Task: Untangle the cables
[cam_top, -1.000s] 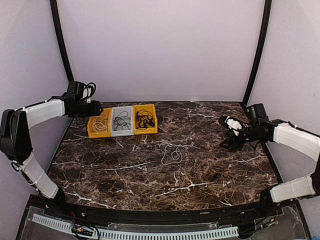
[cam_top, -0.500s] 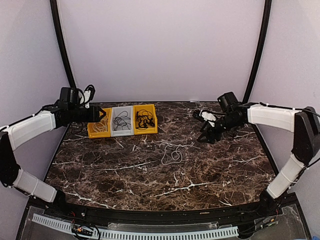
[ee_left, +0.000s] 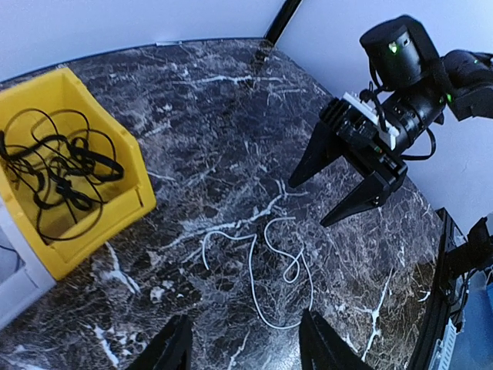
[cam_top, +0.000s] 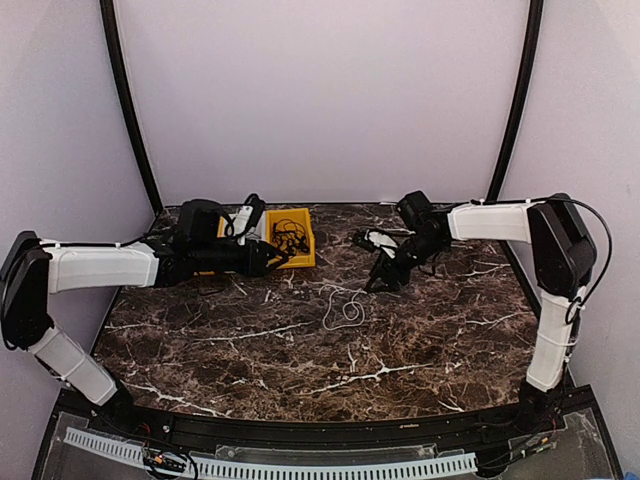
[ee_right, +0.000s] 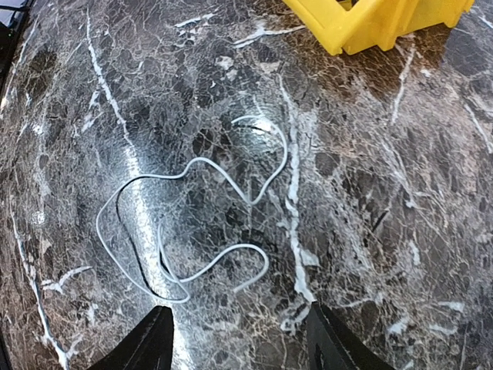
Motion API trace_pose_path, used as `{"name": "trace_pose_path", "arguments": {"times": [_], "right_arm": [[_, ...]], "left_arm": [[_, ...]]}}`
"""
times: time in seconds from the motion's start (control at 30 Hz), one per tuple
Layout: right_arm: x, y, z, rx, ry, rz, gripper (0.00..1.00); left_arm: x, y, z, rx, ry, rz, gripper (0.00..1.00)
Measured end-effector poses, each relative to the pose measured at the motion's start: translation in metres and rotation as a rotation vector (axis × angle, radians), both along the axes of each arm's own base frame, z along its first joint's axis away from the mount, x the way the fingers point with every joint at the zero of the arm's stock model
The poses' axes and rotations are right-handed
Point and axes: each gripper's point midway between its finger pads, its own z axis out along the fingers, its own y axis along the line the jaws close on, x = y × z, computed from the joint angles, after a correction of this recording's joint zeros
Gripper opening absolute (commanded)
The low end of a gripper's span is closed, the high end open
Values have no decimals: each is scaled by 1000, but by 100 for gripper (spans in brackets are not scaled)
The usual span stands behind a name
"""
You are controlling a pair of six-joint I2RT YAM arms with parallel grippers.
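A thin white cable (cam_top: 343,306) lies in loose loops on the dark marble table, near the middle. In the left wrist view the same cable (ee_left: 252,273) is just beyond my left gripper (ee_left: 245,316), which is open and empty above the table. My left gripper (cam_top: 283,262) reaches in from the left, in front of the bins. My right gripper (cam_top: 385,275) hangs open over the cable's right side, tips pointing down, also seen as the right gripper (ee_left: 306,204). Its own view shows the cable (ee_right: 231,247) right ahead of the open right gripper (ee_right: 239,308). Black cables (ee_left: 58,166) fill a yellow bin (cam_top: 303,250).
The yellow bin (ee_left: 135,166) stands at the back left, with a grey bin (ee_left: 9,270) beside it, mostly hidden by my left arm from above. The yellow bin (ee_right: 377,23) shows at the top of the right wrist view. Black frame posts rise at the back corners.
Both arms have swung inward from the table's sides. The left gripper moved right, in front of the bins; the right gripper moved left to the white cable. The cable has not moved.
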Motion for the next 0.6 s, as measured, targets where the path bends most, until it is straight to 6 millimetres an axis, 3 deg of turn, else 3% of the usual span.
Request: {"name": "trace_pose_path", "arguments": {"times": [0.17,0.3,0.6], "right_arm": [[-2,16,-15,-13,40,25,60],[-1,21,-28,-28,74,13,56],[7,21,-31,-46,81,-33,24]], "left_arm": [[-7,-33,-55,83,94,-12,44],[3,-42,-86,141,130,25,43],[35,-60,-134,197,176,76,40]]}}
